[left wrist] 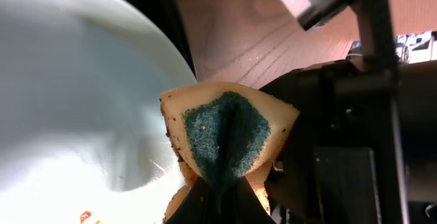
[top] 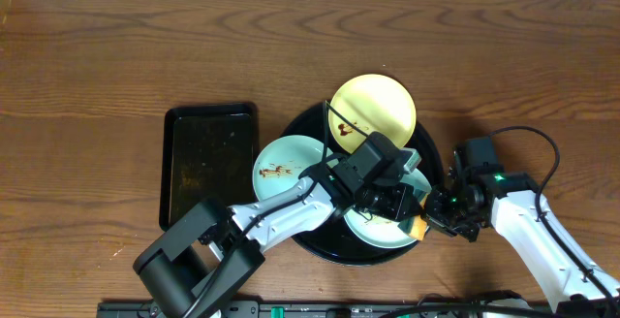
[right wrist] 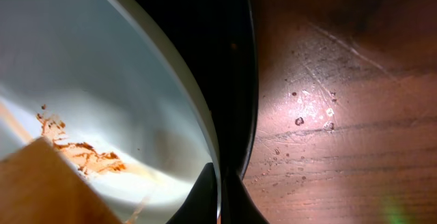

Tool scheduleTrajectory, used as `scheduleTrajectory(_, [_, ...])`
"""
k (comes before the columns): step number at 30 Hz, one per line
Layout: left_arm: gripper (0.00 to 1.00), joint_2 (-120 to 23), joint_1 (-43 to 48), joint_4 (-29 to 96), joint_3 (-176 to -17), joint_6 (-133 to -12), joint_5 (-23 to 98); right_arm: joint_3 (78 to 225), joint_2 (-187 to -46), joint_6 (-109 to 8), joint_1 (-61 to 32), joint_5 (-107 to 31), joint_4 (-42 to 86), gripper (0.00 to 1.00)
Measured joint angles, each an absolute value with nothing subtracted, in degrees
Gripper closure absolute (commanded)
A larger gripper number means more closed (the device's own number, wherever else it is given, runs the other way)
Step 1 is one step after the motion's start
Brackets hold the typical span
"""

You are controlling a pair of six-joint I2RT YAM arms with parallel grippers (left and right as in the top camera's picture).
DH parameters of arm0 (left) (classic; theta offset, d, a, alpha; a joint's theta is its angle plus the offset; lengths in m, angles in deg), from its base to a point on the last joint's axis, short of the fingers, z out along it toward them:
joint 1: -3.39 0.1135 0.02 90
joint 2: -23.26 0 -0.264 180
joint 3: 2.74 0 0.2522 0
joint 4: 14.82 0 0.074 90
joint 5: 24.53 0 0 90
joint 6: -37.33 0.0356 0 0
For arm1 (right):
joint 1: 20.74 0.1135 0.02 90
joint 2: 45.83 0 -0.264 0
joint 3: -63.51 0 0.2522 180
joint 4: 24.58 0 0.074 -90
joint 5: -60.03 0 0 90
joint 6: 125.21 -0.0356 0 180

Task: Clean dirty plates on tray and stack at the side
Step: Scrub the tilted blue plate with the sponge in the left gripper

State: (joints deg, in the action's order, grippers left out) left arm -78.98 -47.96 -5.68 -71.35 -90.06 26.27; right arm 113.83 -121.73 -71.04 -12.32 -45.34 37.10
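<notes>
The round black tray (top: 308, 129) holds three plates. A pale yellow plate (top: 380, 103) with a brown smear leans on its far rim. One mint plate (top: 281, 168) lies at its left edge. A second mint plate (top: 380, 229) lies at the front right, and it also shows in the left wrist view (left wrist: 68, 94) and the right wrist view (right wrist: 89, 67). My left gripper (top: 411, 217) is shut on a yellow-and-green sponge (left wrist: 225, 132) that is held above this plate. My right gripper (top: 439, 213) is shut on that plate's right rim (right wrist: 220, 193). A brown smear (right wrist: 75, 149) remains next to the sponge corner (right wrist: 34, 190).
A smaller black rectangular tray (top: 208, 163) lies left of the round tray. Bare wooden table (right wrist: 341, 115) lies right of the round tray's rim (right wrist: 229, 60). The right arm's cable (top: 542, 148) loops above its wrist.
</notes>
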Motion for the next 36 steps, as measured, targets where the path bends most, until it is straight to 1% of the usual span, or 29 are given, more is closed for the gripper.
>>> scheduleTrajectory(7, [0.93, -80.2, -48.1, -2.3, -71.4, -94.8, 29.5, 113.8, -121.7, -71.0, -12.3, -44.9, 38.0, 0.98])
scheduleTrajectory(17, [0.93, -84.6, -48.1, -1.9, -71.6, -96.2, 32.8, 113.8, -121.7, -71.0, -12.3, -44.7, 38.0, 0.98])
scheduleTrajectory(29, [0.93, -85.1, -47.0, 5.9, -73.6, -95.2, 36.4, 113.8, -121.7, -71.0, -12.3, -44.0, 38.4, 0.98])
scheduleTrajectory(36, [0.93, -84.9, -46.9, 13.1, -76.6, -94.1, 40.8, 113.8, -121.7, -71.1, -12.3, -43.2, 38.4, 0.98])
